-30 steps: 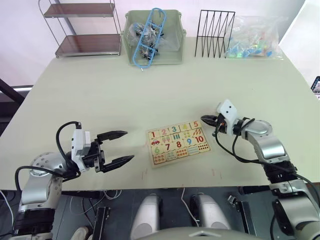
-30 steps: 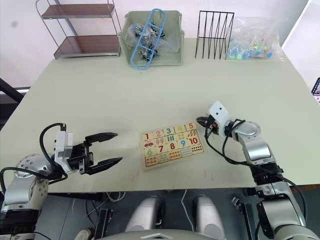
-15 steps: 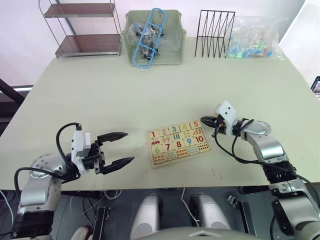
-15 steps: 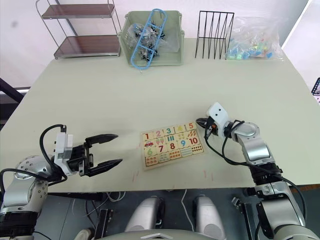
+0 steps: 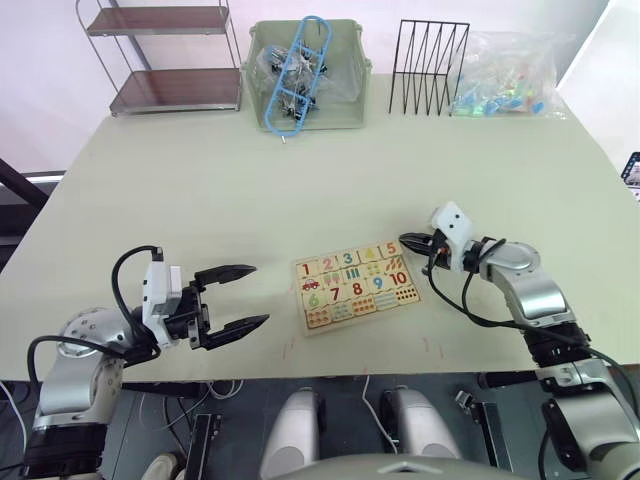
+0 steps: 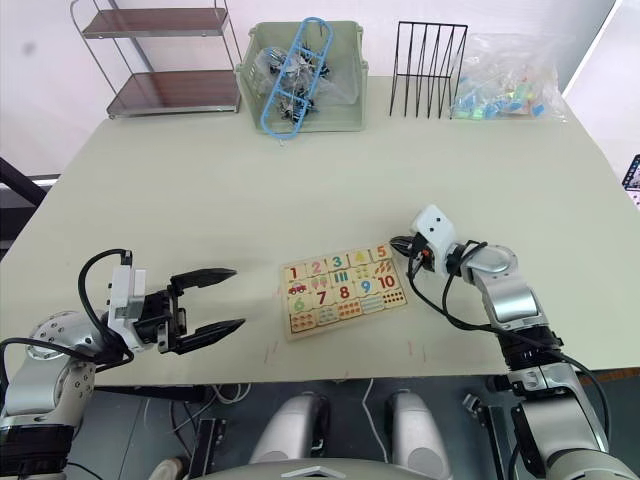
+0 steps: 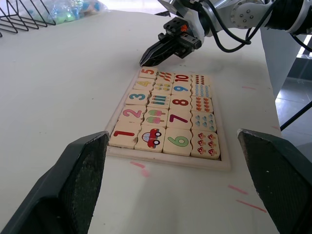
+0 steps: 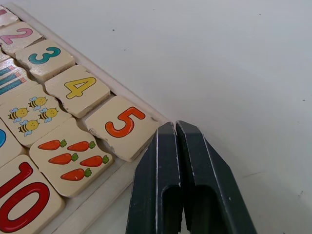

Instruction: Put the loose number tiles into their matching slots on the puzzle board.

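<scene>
**Tile 5 seating: right claw nudging the board corner**

Right claw (image 8: 175,134) has fingers pressed together, nothing held, tip at the board's outer corner right beside the 5 tile (image 8: 122,126). That tile sits in its slot but looks slightly skewed, its near corner riding toward the frame rather than lying flush. Hard to be sure it is fully down.

Puzzle board (image 5: 355,283) lies flat on the table (image 5: 300,170), between the two arms near the front edge. Tiles 1 (image 7: 124,134), 2 (image 7: 132,113), 3 (image 7: 138,96) and 4 (image 7: 145,83) all sit in the number row, looking seated. No loose tiles visible on the table, so my read is the task is near done and this is a final seat of the 5.

How to do it well, as a judgement:
- Keep the fingers together and use the tip as a pusher.
- Press down on the raised corner of the 5, not sideways on the frame; a side push would slide the whole board.
- Go light, since the neighbouring 4 and carrot square (image 8: 68,165) could pop up.

Left claw (image 5: 228,298) hangs fingers spread, empty, well apart from the board on its 1 side. It could brace that edge if the board starts to slide.
</scene>
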